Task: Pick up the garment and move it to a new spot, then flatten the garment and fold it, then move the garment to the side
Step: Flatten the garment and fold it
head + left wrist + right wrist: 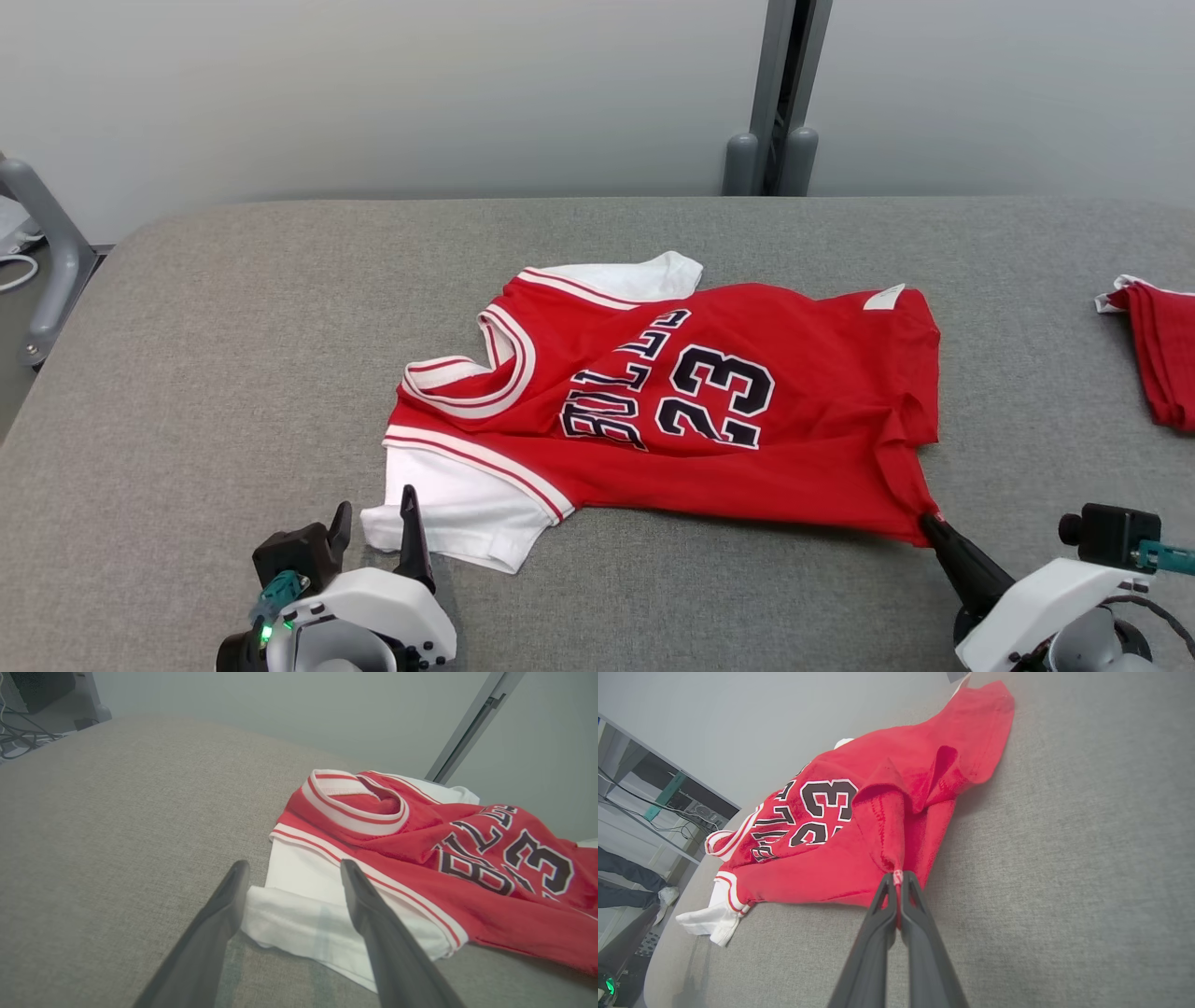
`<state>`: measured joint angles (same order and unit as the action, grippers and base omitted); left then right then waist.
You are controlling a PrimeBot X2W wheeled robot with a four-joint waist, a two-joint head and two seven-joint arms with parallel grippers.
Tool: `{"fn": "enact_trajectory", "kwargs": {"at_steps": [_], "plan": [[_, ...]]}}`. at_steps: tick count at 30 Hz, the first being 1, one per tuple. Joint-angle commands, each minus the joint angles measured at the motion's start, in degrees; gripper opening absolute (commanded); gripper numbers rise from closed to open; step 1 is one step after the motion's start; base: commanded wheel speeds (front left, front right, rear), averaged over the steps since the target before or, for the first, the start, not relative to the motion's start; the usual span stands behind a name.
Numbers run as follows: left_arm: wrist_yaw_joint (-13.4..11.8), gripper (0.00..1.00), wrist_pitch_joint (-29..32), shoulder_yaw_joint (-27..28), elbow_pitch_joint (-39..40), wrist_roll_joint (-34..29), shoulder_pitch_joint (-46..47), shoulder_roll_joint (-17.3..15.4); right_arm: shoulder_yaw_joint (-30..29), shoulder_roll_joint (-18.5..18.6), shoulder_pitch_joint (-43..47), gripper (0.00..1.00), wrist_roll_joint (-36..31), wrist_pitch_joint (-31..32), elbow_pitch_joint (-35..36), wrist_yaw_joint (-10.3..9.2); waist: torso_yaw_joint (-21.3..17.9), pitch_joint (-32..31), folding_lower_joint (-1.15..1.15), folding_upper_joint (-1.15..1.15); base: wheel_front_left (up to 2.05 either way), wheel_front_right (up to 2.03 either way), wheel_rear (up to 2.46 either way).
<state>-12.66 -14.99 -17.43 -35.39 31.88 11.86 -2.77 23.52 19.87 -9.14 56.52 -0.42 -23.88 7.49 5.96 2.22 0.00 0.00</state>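
Right jaws are pinched fully shut on the near hem corner of the red knit basketball jersey with white sleeves and a black 23 [709,401]; that corner is pulled into a little peak. Left jaws are wide open and holding nothing, with the two dark fingers [219,914] standing either side of the folded end of the jersey's near white sleeve [299,914].

The jersey lies front-up in the middle of the grey fabric-covered surface [233,355], rumpled near the hem. I'd say this is the grab for either the move or the flattening, with one end held. The next move probably needs the left jaws to close on that sleeve, so both ends can be lifted or pulled taut together.

Hard to tell: whether the left fingertips touch the sleeve or hover over it. A second red folded cloth [1162,364], well to the jersey's hem side, is cut off by the picture's edge, so I can't say what it is.
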Motion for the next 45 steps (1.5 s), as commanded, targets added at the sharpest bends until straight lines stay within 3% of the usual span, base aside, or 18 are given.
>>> {"fn": "enact_trajectory", "kwargs": {"at_steps": [1, 2, 3, 8, 12, 21, 30, 31, 34, 40, 45], "plan": [[0.26, 1.0, -0.25, 0.38, 0.02, -0.23, -0.48, -0.26, -0.57, 0.18, 0.64, 0.24, -0.3, -0.1, -0.74, 0.0, -0.1, -0.09, 0.0, 0.0, 0.0, 0.0, 0.0], [0.3, 1.0, -0.25, 0.45, 0.0, -0.33, -0.55, -0.27, -1.2, 0.13, 0.69, 0.81, -0.57, -0.56, -1.38, -0.01, -0.17, -0.12, 0.0, 0.0, 0.0, 0.0, 0.0], [0.38, 1.0, -0.25, 0.48, -0.04, -0.42, -0.54, -0.27, -1.82, -0.2, 0.81, 1.0, -0.62, -0.58, -2.23, -0.01, -0.25, -0.14, 0.0, 0.0, 0.0, 0.0, 0.0], [0.45, 1.0, -0.25, 0.44, 0.0, -0.45, -0.44, -0.26, -5.09, -0.59, 0.49, 1.0, -3.18, -1.04, -6.64, 0.0, -0.62, -0.27, 0.0, 0.0, 0.0, 0.0, 0.0], [0.23, 1.0, -0.25, 0.24, 0.26, -0.24, -0.61, -0.27, -9.05, -1.93, -1.4, 1.0, -8.93, -2.2, -10.98, 0.0, -1.24, -0.35, 0.0, 0.0, 0.0, 0.0, 0.0], [-0.02, 1.0, -0.25, -0.54, 0.77, 0.42, 0.04, -0.27, -8.36, -6.01, -2.92, 1.0, -22.07, -5.92, -6.79, 0.0, -1.45, 0.22, 0.0, 0.0, 0.0, 0.0, 0.0], [-0.19, 1.0, -0.25, -1.66, 1.15, 1.12, 0.73, -0.28, -11.73, -10.73, -4.93, 1.0, -34.37, -4.53, -9.7, 0.0, -0.4, 1.31, 0.0, 0.0, 0.0, 0.0, 0.0], [-0.23, 1.0, -0.26, -1.71, 1.19, 1.09, 0.83, -0.27, -12.14, -10.83, -5.21, 0.98, -35.37, -4.21, -10.12, -0.01, -0.32, 1.42, 0.0, 0.0, 0.0, 0.0, 0.0], [-0.26, 1.0, -0.26, -1.91, 1.31, 1.33, 1.01, -0.27, -13.35, -11.77, -5.83, 0.03, -37.38, -3.65, -11.38, -0.01, -0.16, 1.7, 0.0, 0.0, 0.0, 0.0, 0.0], [-0.21, 1.0, -0.26, -1.52, 1.35, 1.18, 0.49, -0.28, -17.56, -13.17, -4.46, 0.0, -36.22, -2.9, -12.03, -0.01, -0.69, 1.59, 0.0, 0.0, 0.0, 0.0, 0.0], [-0.08, 1.0, -0.26, -1.27, 1.53, 1.23, 0.02, -0.28, -20.68, -13.81, -1.75, 0.0, -29.37, -0.38, -8.57, -0.01, -2.17, 1.08, 0.0, 0.0, 0.0, 0.0, 0.0]]}}
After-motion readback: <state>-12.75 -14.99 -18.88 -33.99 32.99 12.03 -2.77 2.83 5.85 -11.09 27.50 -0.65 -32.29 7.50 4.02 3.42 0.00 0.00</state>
